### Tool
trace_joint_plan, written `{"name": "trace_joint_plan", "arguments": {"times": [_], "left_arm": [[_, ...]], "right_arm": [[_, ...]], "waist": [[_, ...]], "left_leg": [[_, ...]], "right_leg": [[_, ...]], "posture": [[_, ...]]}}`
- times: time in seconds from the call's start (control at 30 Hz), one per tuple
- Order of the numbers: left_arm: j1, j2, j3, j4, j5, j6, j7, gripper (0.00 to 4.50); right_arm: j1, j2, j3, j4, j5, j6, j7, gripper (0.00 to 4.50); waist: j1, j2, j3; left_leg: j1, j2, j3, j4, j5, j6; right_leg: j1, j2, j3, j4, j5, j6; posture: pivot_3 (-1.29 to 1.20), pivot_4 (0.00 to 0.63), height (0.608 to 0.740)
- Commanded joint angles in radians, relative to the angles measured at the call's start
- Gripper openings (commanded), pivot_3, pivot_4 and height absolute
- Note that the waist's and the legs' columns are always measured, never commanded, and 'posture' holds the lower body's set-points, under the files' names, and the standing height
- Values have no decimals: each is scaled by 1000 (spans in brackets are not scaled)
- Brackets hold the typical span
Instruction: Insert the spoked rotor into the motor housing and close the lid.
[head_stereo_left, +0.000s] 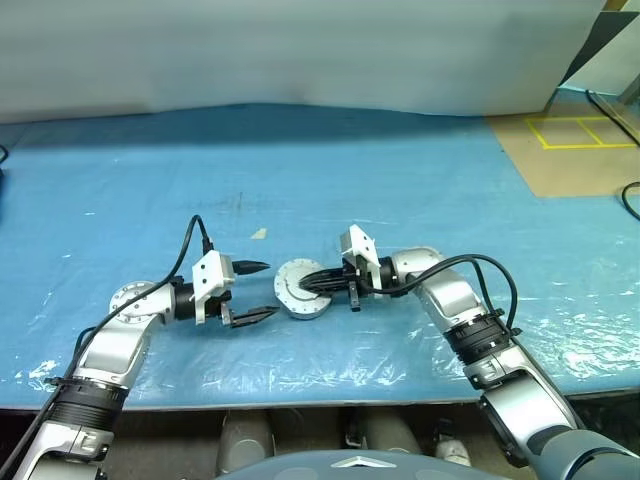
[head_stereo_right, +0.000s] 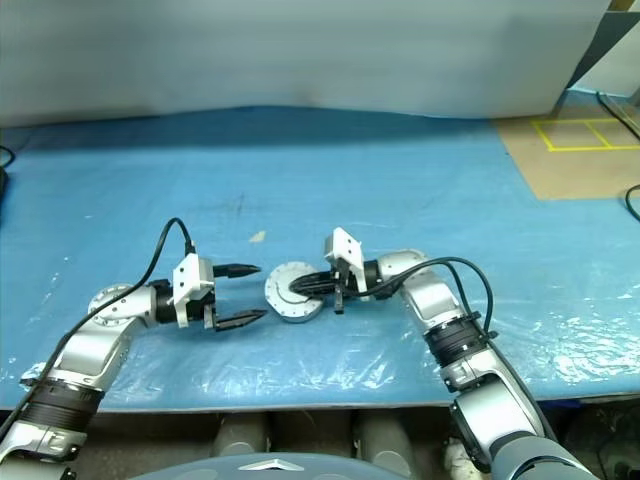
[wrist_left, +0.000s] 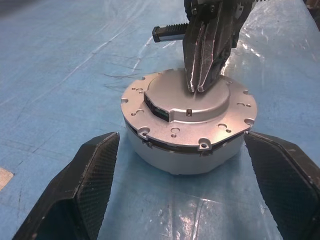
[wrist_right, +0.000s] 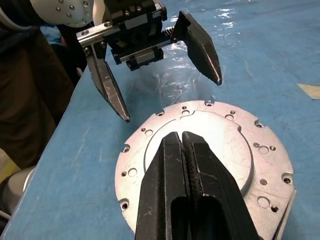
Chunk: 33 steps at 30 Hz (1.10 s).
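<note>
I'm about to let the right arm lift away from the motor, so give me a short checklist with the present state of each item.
1. Lid down on the motor housing: ok, it lies flat on top.
2. Seam even all round: cannot tell, the far side is hidden.
3. Spoked rotor inside: cannot tell, the lid covers it.
4. Right gripper shut, tips on the lid's raised centre: ok.
5. Left gripper open and apart from the housing: ok, its fingertips stop short of it without touching.
6. Housing well in from the blue table edge: ok.
</note>
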Motion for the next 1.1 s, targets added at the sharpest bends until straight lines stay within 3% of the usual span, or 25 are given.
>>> {"name": "trace_joint_plan", "arguments": {"times": [0.03,0.37,0.73,1.1], "left_arm": [[7,23,29,-72,-27,25,5,4227],[162,116,203,-102,-82,-25,-8,4227],[124,80,168,-37,-49,-62,-4,4227],[133,46,155,53,-37,-157,-34,4227]], "right_arm": [[17,-21,20,40,-50,0,-9,40],[18,-35,19,-24,-41,-7,-8,40],[12,-19,43,69,-104,-35,-57,40],[5,-8,-10,-28,-33,-42,-38,40]], "waist": [[0,0,0],[-2,0,0],[-5,0,-1],[-3,0,-1]], "left_leg": [[0,0,0,0,0,0],[-2,1,0,-2,0,0],[-1,1,0,-2,0,0],[-2,1,1,-2,0,0]], "right_leg": [[0,0,0,0,0,0],[-3,1,0,-1,-1,-1],[-3,1,1,-1,-1,-1],[-4,1,1,-1,-1,-1]], "posture": [[0,150,740],[0,150,740],[0,150,740],[0,150,740]]}}
